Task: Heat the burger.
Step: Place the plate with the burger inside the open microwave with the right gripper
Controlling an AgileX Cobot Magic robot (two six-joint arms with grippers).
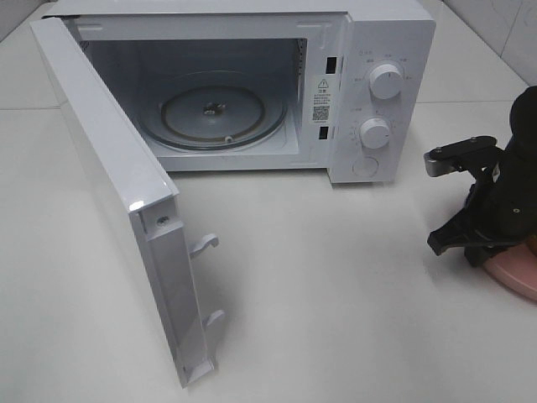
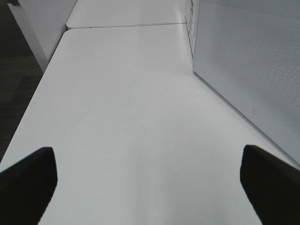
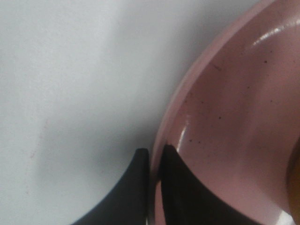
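Note:
At the right edge of the exterior high view, the pink plate (image 1: 517, 274) lies on the table, mostly covered by my right arm. My right gripper (image 1: 491, 252) reaches down onto its near rim. In the right wrist view the right gripper (image 3: 155, 165) is shut on the pink plate's rim (image 3: 187, 93), one finger outside it and one inside. A thin golden-brown sliver at that view's edge may be the burger (image 3: 296, 178); otherwise it is hidden. My left gripper (image 2: 150, 187) hangs open over bare table beside the microwave door.
The white microwave (image 1: 377, 50) stands at the back with its door (image 1: 117, 193) swung wide open toward the front left. Its glass turntable (image 1: 214, 113) holds nothing. Two knobs (image 1: 385, 81) sit on its right panel. White table (image 1: 336, 294) lies between microwave and plate.

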